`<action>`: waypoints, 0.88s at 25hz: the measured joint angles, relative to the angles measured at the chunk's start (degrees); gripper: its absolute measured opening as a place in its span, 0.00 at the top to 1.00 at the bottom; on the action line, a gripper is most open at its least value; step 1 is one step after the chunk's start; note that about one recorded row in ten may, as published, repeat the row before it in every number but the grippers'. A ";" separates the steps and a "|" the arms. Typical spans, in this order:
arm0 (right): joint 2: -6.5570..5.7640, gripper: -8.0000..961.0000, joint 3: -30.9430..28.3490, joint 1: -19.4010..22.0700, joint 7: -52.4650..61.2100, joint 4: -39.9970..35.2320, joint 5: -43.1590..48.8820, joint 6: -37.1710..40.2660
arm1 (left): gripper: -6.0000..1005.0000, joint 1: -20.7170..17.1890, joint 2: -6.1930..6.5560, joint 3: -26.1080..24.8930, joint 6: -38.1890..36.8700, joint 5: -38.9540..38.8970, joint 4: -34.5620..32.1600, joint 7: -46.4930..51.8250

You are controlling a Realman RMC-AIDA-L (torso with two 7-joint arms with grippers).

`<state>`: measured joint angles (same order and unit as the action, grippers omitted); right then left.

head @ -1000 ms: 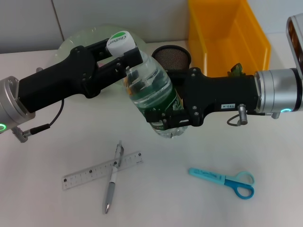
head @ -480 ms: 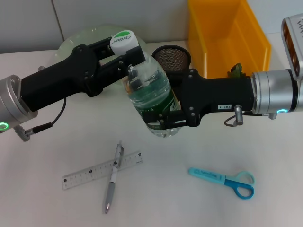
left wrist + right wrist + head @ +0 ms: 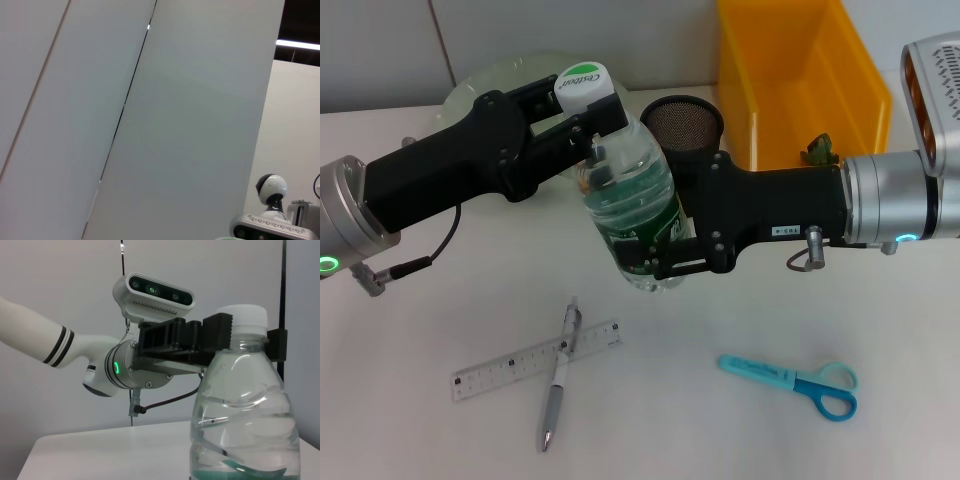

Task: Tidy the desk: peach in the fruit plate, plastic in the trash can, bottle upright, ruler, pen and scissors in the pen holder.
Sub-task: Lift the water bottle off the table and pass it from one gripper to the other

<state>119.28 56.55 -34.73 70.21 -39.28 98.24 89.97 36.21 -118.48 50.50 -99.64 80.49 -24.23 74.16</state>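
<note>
White counter (image 3: pixel 720 420) below, pen holder (image 3: pixel 682 122) just behind. Bottle (image 3: pixel 632 215) nearly upright, pinched at the neck by left hand (image 3: pixel 592 118) and around the lower body by right hand (image 3: pixel 665 255). Best lowered flat onto its base, then released gently, neck last.

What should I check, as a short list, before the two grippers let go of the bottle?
1. Left gripper shut at the neck of the bottle: ok.
2. Right gripper shut on the bottle's lower body: ok.
3. Bottle upright: nearly upright in the right wrist view, slightly tilted from the head: cannot tell.
4. Bottle's base resting on the desk: cannot tell.
5. Pen, ruler and scissors apart from the bottle: ok.
</note>
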 joint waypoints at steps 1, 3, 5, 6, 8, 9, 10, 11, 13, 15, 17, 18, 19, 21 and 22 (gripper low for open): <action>0.00 0.20 0.01 -0.02 -0.01 0.00 0.00 -0.01 | 0.56 0.00 0.00 0.00 0.00 0.00 0.00 0.00; -0.01 0.20 0.02 -0.06 -0.01 0.00 0.00 -0.03 | 0.56 0.01 0.00 0.10 0.00 -0.06 -0.10 -0.30; -0.01 0.20 0.03 -0.08 -0.02 0.00 0.00 -0.05 | 0.56 0.01 0.00 0.12 0.00 -0.08 -0.11 -0.35; -0.01 0.20 0.04 -0.08 -0.03 -0.01 0.00 -0.05 | 0.56 0.01 0.00 0.12 0.00 -0.08 -0.11 -0.35; -0.02 0.20 0.08 -0.09 -0.03 -0.01 0.06 -0.06 | 0.56 0.01 0.01 0.09 0.00 -0.09 -0.11 -0.37; -0.02 0.20 0.12 -0.08 -0.03 -0.01 0.10 -0.07 | 0.56 0.01 0.01 0.09 0.00 -0.09 -0.11 -0.37; -0.02 0.20 0.12 -0.08 -0.03 -0.01 0.10 -0.07 | 0.56 0.07 0.00 -0.19 0.00 -0.09 -0.15 -0.22; -0.02 0.20 0.13 -0.06 -0.03 -0.02 0.11 -0.08 | 0.56 0.07 0.00 -0.19 0.00 -0.09 -0.15 -0.22; -0.02 0.20 0.13 0.00 -0.04 -0.01 0.13 -0.10 | 0.56 0.22 0.00 -0.23 -0.01 -0.09 -0.16 -0.20; -0.02 0.20 0.13 0.06 -0.15 -0.01 0.15 -0.11 | 0.56 0.22 0.00 -0.23 -0.01 -0.09 -0.16 -0.20; -0.02 0.20 0.14 0.10 -0.24 0.00 0.19 -0.12 | 0.56 0.38 0.00 -0.26 -0.01 -0.09 -0.17 -0.23; -0.02 0.20 0.14 0.12 -0.24 0.02 0.21 -0.13 | 0.55 0.43 0.00 -0.27 0.03 -0.09 -0.16 -0.36; -0.02 0.20 0.14 0.15 -0.25 0.07 0.24 -0.14 | 0.55 0.44 0.01 -0.29 0.13 -0.09 -0.18 -0.38; -0.02 0.20 0.14 0.16 -0.24 0.15 0.24 -0.17 | 0.55 0.47 0.00 -0.30 0.22 -0.09 -0.20 -0.42; -0.02 0.20 0.14 0.15 -0.27 0.33 0.24 -0.22 | 0.55 0.50 0.00 -0.31 0.24 -0.09 -0.20 -0.44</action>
<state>119.26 56.69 -34.58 69.94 -38.95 98.48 89.75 36.71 -118.48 50.18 -99.40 80.40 -24.43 73.73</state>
